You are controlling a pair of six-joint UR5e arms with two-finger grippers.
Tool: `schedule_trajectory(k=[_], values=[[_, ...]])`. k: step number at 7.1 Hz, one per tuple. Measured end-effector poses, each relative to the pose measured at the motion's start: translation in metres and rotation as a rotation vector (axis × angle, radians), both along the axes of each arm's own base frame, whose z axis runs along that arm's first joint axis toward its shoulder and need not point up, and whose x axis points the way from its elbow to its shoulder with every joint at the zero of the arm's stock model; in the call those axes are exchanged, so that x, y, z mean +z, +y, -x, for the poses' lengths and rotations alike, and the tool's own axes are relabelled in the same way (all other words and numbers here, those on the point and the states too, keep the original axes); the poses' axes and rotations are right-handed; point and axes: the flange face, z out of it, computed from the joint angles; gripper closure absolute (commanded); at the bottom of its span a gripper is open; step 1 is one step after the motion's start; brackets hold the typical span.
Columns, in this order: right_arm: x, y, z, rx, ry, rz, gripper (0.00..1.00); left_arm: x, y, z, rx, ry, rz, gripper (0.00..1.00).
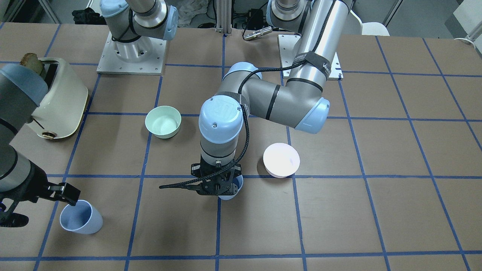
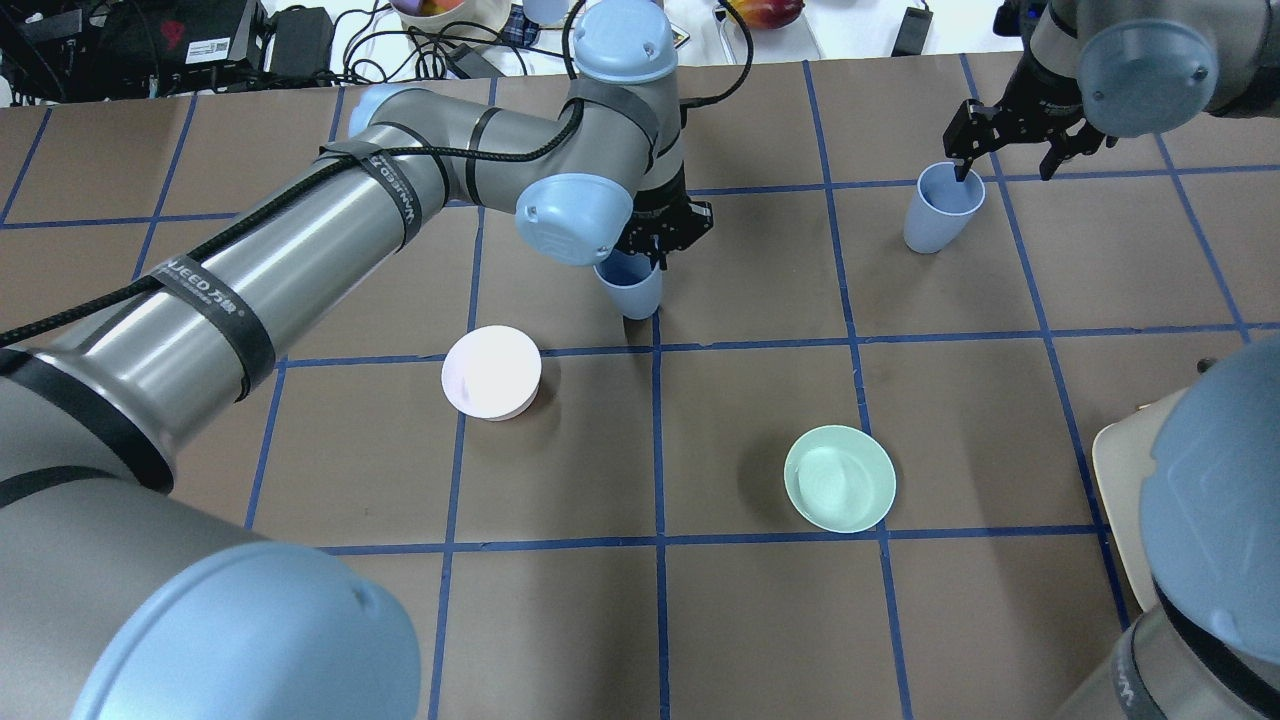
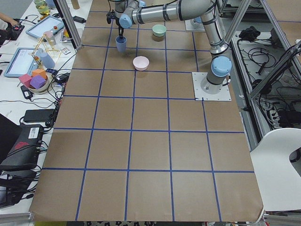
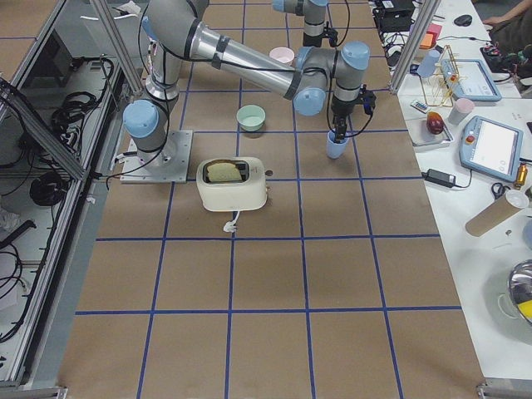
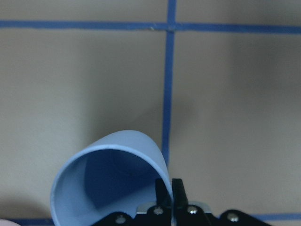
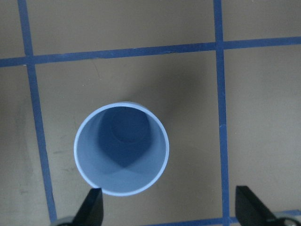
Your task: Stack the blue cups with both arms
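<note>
1. A robotics lab: a jointed arm is bolted by a metal base plate to a table gridded with blue tape.
2. Aluminium framing, loose cables and a teach pendant surround it.

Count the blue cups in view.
2. One blue cup beside the pink bowl, rim pinched by the left gripper; the other cup under the open right gripper. None appears hidden.

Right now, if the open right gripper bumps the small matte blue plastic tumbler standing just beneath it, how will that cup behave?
The small matte blue plastic tumbler is probably light, thin-walled and empty, so a bump from the right gripper would likely slide it. Tall, narrow and tapering to a small base, it may tip; once down, it would probably roll in a curve.
</note>
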Motion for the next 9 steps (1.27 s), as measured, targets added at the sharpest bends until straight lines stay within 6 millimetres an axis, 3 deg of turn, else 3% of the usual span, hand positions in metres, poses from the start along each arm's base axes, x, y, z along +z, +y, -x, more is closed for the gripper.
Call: schedule_trajectory(k=[1,3,4,5,6,9], values=[[-0.015,-0.007,0.002,0.017,0.005,0.012,0.0,-0.002,0.019,0.001,-0.003,-0.004,-0.037,1.0],[-0.044,-0.015,0.005,0.033,0.006,0.001,0.01,0.004,0.036,0.0,-0.005,-0.013,-0.074,1.0],[-0.056,-0.016,0.005,0.034,0.003,-0.016,0.43,0.003,0.037,0.0,-0.004,-0.012,-0.078,1.0],[-0.064,-0.016,0.005,0.032,-0.001,-0.027,0.92,0.001,0.037,0.0,-0.004,-0.011,-0.079,1.0],[-0.067,-0.016,0.005,0.03,-0.007,-0.032,1.0,0.0,0.036,0.0,-0.003,-0.011,-0.078,1.0],[-0.062,-0.018,0.005,0.022,-0.013,-0.029,1.0,0.003,0.034,0.002,-0.005,-0.001,-0.056,1.0]])
